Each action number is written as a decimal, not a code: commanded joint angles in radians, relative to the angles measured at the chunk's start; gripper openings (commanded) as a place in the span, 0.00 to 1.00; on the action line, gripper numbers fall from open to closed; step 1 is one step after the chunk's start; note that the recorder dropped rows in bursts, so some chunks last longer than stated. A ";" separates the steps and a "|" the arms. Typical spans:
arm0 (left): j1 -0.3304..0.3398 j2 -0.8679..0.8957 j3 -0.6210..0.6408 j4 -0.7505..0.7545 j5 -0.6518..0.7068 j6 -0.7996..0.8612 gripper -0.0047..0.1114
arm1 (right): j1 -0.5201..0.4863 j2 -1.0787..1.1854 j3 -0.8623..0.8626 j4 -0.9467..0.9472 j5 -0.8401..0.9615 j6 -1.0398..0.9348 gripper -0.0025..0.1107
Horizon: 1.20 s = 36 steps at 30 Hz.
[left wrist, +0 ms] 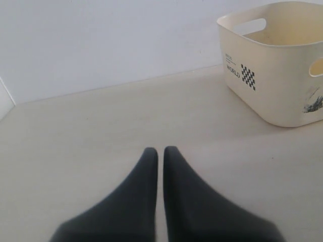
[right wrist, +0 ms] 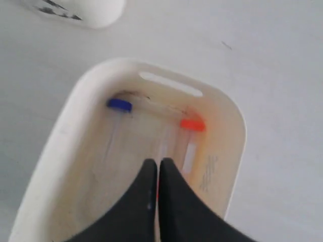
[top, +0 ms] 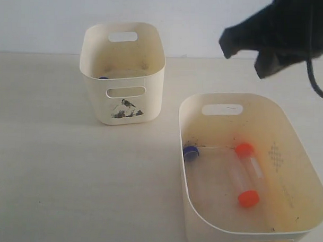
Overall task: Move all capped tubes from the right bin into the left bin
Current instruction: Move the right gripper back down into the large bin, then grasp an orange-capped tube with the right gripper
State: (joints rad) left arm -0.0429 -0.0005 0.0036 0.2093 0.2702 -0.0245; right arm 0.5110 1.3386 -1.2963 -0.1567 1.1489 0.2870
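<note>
The wide right bin [top: 301,158] holds three capped tubes: one with a blue cap [top: 191,152] by the far-left wall, and two lying side by side with orange-red caps [top: 244,150] [top: 248,198] at opposite ends. A blue cap [top: 103,77] shows inside the tall left bin [top: 121,106]. My right gripper [top: 230,45] hovers high above the right bin's far end, shut and empty. In the right wrist view it [right wrist: 157,161] hangs over the bin [right wrist: 237,126], with a blue cap [right wrist: 119,104] and an orange-red cap [right wrist: 192,124] below. My left gripper [left wrist: 160,149] is shut over bare table.
The left wrist view shows the left bin [left wrist: 272,75] off to one side, with a checkered WORLD mark on its wall. A pale wall runs behind the table. The left arm is outside the exterior view.
</note>
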 commanded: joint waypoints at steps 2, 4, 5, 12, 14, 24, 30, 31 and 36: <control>-0.001 0.000 -0.004 -0.004 -0.009 -0.013 0.08 | -0.004 -0.013 0.175 -0.040 -0.023 0.151 0.03; -0.001 0.000 -0.004 -0.004 -0.009 -0.013 0.08 | -0.004 0.007 0.220 -0.035 -0.069 0.159 0.03; -0.001 0.000 -0.004 -0.004 -0.009 -0.013 0.08 | -0.004 0.021 0.240 -0.028 -0.097 0.159 0.03; -0.001 0.000 -0.004 -0.004 -0.009 -0.013 0.08 | -0.004 0.133 0.261 0.032 -0.141 0.167 0.03; -0.001 0.000 -0.004 -0.004 -0.009 -0.013 0.08 | -0.004 0.169 0.261 0.046 -0.133 0.179 0.03; -0.001 0.000 -0.004 -0.004 -0.009 -0.013 0.08 | -0.004 0.315 0.261 0.069 -0.216 0.171 0.03; -0.001 0.000 -0.004 -0.004 -0.009 -0.013 0.08 | -0.004 0.370 0.261 0.074 -0.270 0.171 0.03; -0.001 0.000 -0.004 -0.004 -0.009 -0.013 0.08 | -0.004 0.372 0.261 0.074 -0.274 0.171 0.03; -0.001 0.000 -0.004 -0.004 -0.009 -0.013 0.08 | -0.004 0.446 0.261 0.074 -0.267 0.070 0.03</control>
State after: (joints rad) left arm -0.0429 -0.0005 0.0036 0.2093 0.2702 -0.0245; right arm 0.5110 1.7564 -1.0372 -0.0782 0.8869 0.3880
